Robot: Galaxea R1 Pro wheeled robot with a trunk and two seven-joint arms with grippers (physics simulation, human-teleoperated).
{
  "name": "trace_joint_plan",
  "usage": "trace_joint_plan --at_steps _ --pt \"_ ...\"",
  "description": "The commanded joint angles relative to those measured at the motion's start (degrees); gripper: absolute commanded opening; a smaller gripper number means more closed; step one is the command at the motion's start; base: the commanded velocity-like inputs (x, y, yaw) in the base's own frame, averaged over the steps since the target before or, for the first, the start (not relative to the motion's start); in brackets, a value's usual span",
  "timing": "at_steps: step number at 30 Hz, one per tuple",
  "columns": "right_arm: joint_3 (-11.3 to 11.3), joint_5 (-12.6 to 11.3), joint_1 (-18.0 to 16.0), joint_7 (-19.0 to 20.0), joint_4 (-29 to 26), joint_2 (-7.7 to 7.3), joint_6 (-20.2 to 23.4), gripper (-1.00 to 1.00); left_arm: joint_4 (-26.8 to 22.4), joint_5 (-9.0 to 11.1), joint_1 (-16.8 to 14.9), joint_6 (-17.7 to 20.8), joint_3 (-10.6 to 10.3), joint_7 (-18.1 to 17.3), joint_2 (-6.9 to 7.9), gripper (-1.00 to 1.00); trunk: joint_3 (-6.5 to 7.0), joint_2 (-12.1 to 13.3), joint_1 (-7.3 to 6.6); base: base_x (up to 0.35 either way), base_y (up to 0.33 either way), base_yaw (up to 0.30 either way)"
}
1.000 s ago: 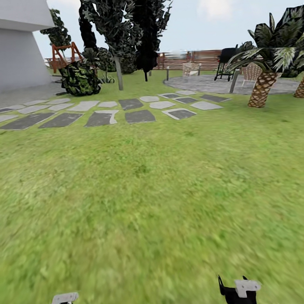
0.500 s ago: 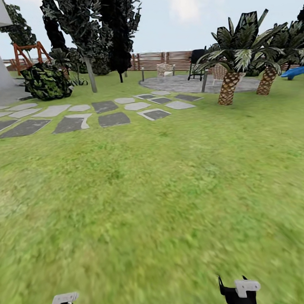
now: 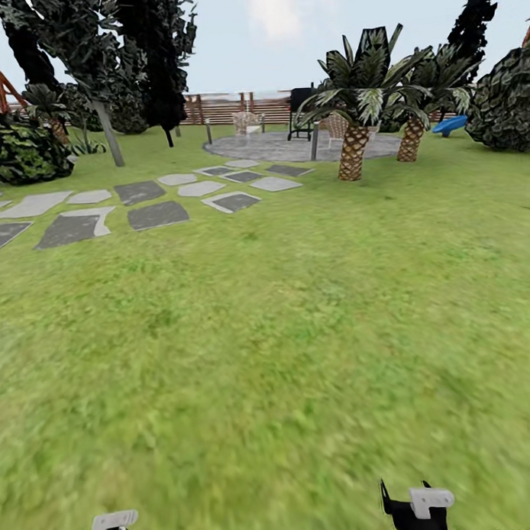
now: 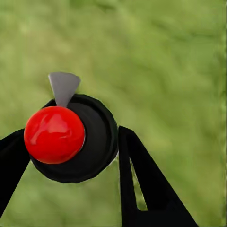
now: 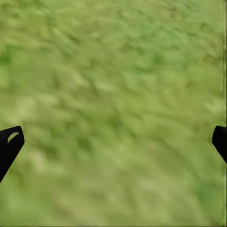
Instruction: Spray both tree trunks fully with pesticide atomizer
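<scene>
Currently carrying the atomizer [image 4: 71,137] across the lawn [image 3: 283,333].
My left tool [image 4: 71,156] grips it; my right tool [image 5: 113,142] is wide, empty. Spraying of both trunks remains.

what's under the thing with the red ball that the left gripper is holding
Blurred green lawn lies below the black atomizer with the red ball. The grass directly beneath it is covered.

The head camera looks forward and down across the lawn [image 3: 283,333] toward the far fence [image 3: 229,107]. Both wrist cameras face straight down, close over that same grass.
</scene>
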Motion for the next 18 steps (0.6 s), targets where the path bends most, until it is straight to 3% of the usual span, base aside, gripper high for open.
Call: trace_joint_plan --at_steps 1,18 --pt "-0.1 0.6 0.0 -0.5 0.1 0.00 -0.1 1.00 0.0 -0.1 0.0 -0.1 0.5 -0.4 0.01 -1.00 -0.04 0.0 0.01 0.236 -0.160 -0.300" --pt "-0.1 0.6 0.0 -0.5 0.1 0.00 -0.1 1.00 0.0 -0.2 0.0 -0.1 0.6 -0.4 0.08 -1.00 -0.04 0.0 0.01 0.197 -0.207 -0.300"
